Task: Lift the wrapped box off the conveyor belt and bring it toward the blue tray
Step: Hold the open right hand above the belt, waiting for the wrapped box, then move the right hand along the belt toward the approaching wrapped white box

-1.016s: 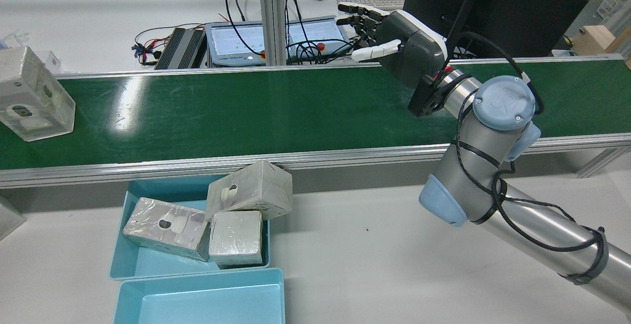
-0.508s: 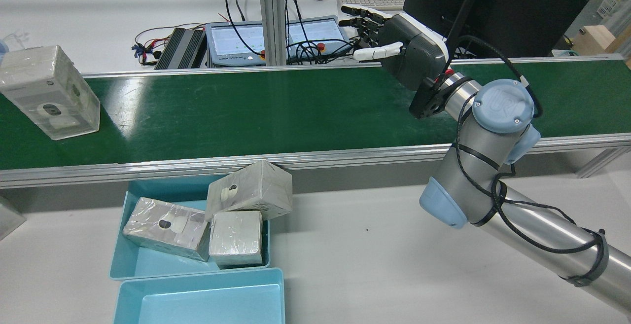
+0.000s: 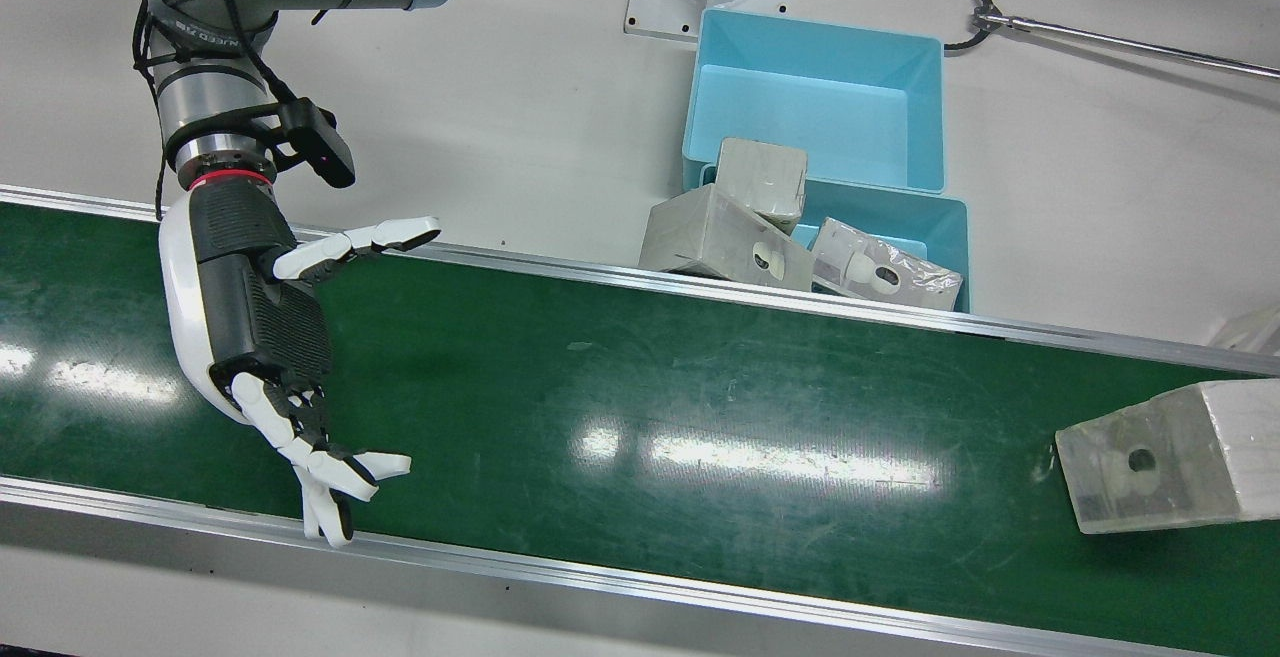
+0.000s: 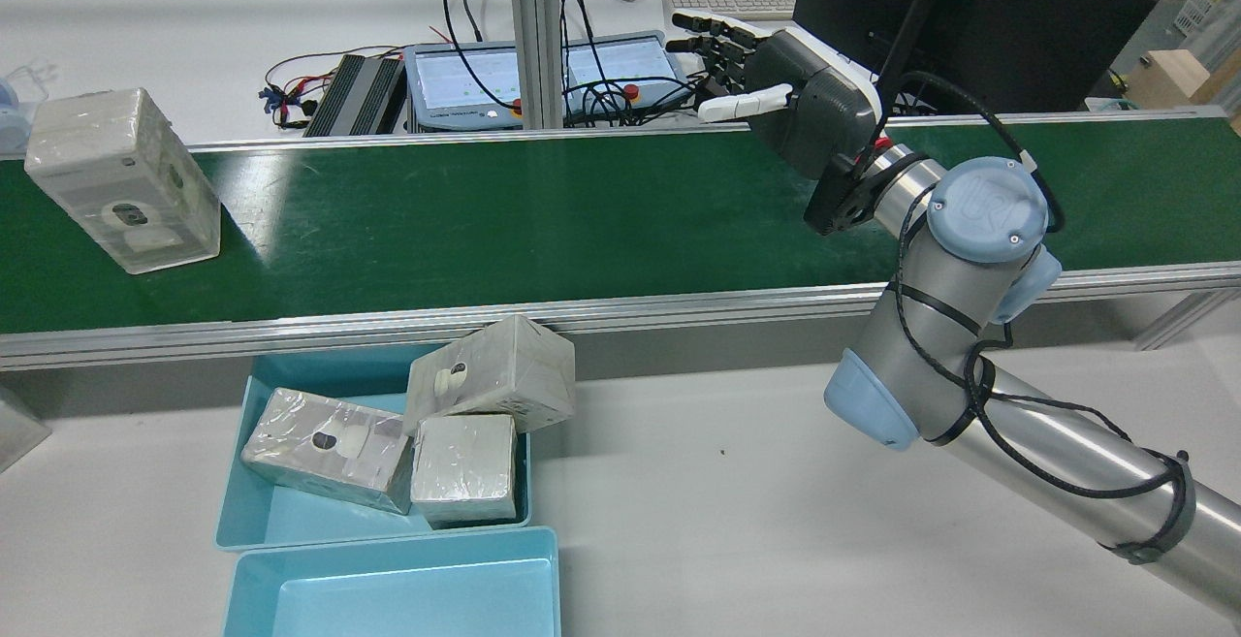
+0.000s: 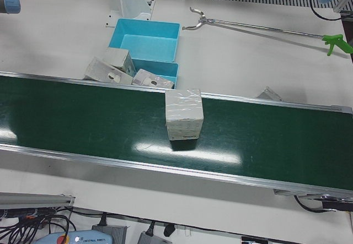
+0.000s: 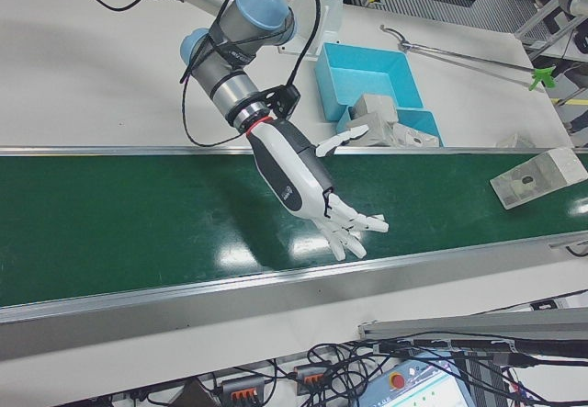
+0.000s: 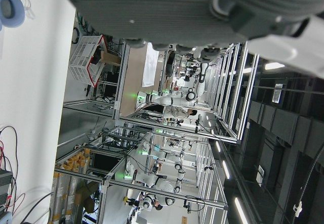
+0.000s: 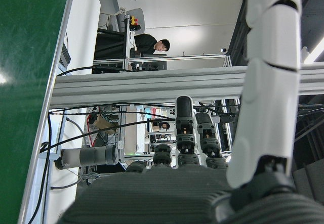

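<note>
A wrapped box (image 4: 121, 181) stands on the green conveyor belt (image 4: 533, 220) at its far left in the rear view; it also shows in the front view (image 3: 1170, 457), the left-front view (image 5: 183, 113) and the right-front view (image 6: 537, 177). My right hand (image 4: 776, 75) is open and empty, held above the belt's far edge, well to the right of the box; it also shows in the front view (image 3: 265, 327). The blue tray (image 4: 281, 521) beside the belt holds three wrapped boxes, one leaning on its rim. The left hand view shows the left hand's palm (image 7: 167, 6), fingers and thumb, with the table and room beyond.
A second, empty blue tray (image 4: 388, 589) sits next to the filled one. A long reach-grabber tool (image 3: 1100, 32) lies on the white table beyond the trays. A monitor, a keyboard and cables stand on the bench behind the belt.
The wrapped box has travelled along the belt toward the right in the rear view. My right hand has shifted only slightly and stays open.
</note>
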`<act>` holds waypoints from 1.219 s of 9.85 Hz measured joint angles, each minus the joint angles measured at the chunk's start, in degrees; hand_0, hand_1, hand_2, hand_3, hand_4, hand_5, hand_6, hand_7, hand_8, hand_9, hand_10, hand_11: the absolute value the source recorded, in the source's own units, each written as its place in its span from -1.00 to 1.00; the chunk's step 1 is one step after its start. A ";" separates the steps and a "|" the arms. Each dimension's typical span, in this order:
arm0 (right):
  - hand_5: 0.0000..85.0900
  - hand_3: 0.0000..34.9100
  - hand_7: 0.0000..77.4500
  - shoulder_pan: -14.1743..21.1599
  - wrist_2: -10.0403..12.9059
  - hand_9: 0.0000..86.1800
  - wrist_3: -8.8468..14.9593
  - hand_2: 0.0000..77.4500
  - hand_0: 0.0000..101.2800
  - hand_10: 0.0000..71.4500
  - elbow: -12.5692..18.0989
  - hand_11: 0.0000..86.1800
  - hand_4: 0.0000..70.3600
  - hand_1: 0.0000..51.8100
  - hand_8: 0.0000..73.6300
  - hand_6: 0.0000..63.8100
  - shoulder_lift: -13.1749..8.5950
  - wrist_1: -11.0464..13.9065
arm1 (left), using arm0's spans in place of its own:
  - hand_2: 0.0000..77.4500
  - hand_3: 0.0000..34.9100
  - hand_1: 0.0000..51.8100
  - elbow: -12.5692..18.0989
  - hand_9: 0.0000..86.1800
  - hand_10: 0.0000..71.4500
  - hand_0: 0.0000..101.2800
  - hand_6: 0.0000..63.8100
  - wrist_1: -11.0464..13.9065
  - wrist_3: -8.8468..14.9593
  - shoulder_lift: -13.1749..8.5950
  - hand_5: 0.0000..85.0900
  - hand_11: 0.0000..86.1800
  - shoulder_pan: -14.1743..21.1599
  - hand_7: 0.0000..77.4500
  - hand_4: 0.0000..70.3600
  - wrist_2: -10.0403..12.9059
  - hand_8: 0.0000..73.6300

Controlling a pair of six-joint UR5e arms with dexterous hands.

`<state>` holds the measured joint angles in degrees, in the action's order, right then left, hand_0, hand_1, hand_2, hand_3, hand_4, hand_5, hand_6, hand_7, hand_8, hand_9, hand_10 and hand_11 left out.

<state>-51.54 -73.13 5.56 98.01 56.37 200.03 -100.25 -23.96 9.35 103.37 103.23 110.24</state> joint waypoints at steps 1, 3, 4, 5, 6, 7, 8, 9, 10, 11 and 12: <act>-0.69 -1.00 -0.28 0.00 0.00 -0.84 -0.01 -0.77 -0.08 -1.00 0.00 -0.97 -0.55 -0.52 -0.85 -0.64 0.01 0.00 | -0.99 -1.00 -1.00 0.00 -0.99 -0.98 -1.00 -0.98 0.00 0.00 0.00 -0.97 -0.99 0.00 -0.99 -1.00 0.00 -0.99; -0.69 -1.00 -0.28 0.01 0.00 -0.85 -0.02 -0.77 -0.08 -1.00 -0.02 -0.97 -0.55 -0.52 -0.85 -0.64 0.04 0.00 | -0.99 -1.00 -1.00 0.00 -0.99 -0.98 -1.00 -0.98 0.00 0.00 0.00 -0.97 -0.99 0.00 -0.99 -1.00 0.00 -0.99; -0.69 -1.00 -0.28 0.02 0.00 -0.82 -0.01 -0.77 -0.08 -1.00 -0.05 -0.97 -0.55 -0.52 -0.85 -0.64 0.05 0.01 | -0.99 -1.00 -1.00 0.00 -1.00 -0.98 -1.00 -1.00 0.00 0.00 0.00 -0.97 -0.99 0.00 -0.99 -1.00 0.00 -0.99; -0.69 -1.00 -0.28 0.03 0.00 -0.82 0.02 -0.77 -0.08 -1.00 -0.05 -0.97 -0.55 -0.52 -0.85 -0.64 0.05 0.01 | -0.99 -1.00 -1.00 0.00 -1.00 -0.98 -1.00 -1.00 0.00 0.00 0.00 -0.97 -0.99 0.00 -0.99 -1.00 0.00 -0.99; -0.69 -1.00 -0.28 0.03 0.00 -0.82 0.04 -0.77 -0.08 -1.00 -0.05 -0.97 -0.55 -0.52 -0.87 -0.64 0.05 0.01 | -0.99 -1.00 -1.00 0.00 -1.00 -1.00 -1.00 -1.00 0.00 0.00 0.00 -0.97 -0.99 0.00 -0.99 -1.00 0.00 -0.99; -0.69 -1.00 -0.28 0.12 0.00 -0.82 0.08 -0.77 -0.08 -1.00 -0.07 -0.97 -0.55 -0.52 -0.87 -0.64 0.05 0.01 | -0.99 -1.00 -1.00 0.00 -0.99 -1.00 -1.00 -0.98 0.00 0.00 0.00 -0.97 -0.99 0.00 -0.99 -1.00 0.00 -0.99; -0.69 -1.00 -0.28 0.36 0.05 -0.82 0.13 -0.77 -0.08 -1.00 -0.09 -0.97 -0.55 -0.52 -0.85 -0.64 0.05 0.01 | -0.99 -1.00 -1.00 0.00 -0.99 -1.00 -1.00 -0.98 0.00 0.00 0.00 -0.97 -0.99 0.00 -0.99 -1.00 0.00 -0.99; -0.69 -1.00 -0.28 0.79 0.11 -0.82 0.18 -0.77 -0.08 -1.00 -0.13 -0.97 -0.55 -0.52 -0.87 -0.64 0.06 -0.02 | -0.99 -1.00 -1.00 0.00 -0.99 -1.00 -1.00 -1.00 0.00 0.00 0.00 -0.97 -0.99 0.00 -0.99 -1.00 0.00 -0.99; -0.69 -1.00 -0.28 1.20 0.15 -0.82 0.31 -0.77 -0.08 -1.00 -0.21 -0.97 -0.55 -0.52 -0.87 -0.64 0.06 -0.10 | -0.99 -1.00 -1.00 0.00 -0.99 -1.00 -1.00 -0.98 0.00 0.00 0.00 -0.97 -0.99 0.00 -0.99 -1.00 0.00 -0.99; -0.69 -1.00 -0.28 1.62 0.16 -0.82 0.48 -0.75 -0.08 -1.00 -0.33 -0.97 -0.55 -0.60 -0.85 -0.64 0.06 -0.19 | -0.99 -1.00 -1.00 0.00 -0.99 -1.00 -1.00 -0.98 0.00 0.00 0.00 -0.97 -0.99 0.00 -0.99 -1.00 0.00 -0.99; -0.74 -1.00 -0.31 2.05 0.17 -0.80 0.69 -0.77 -0.08 -1.00 -0.53 -0.97 -0.60 -0.58 -0.85 -0.64 0.06 -0.39 | -0.99 -1.00 -1.00 0.00 -0.99 -1.00 -1.00 -0.98 0.00 0.00 0.00 -0.97 -0.99 0.00 -0.99 -1.00 0.00 -0.99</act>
<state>-49.49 -72.96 6.25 97.49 56.43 199.64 -100.25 -23.96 9.35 103.37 103.23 110.24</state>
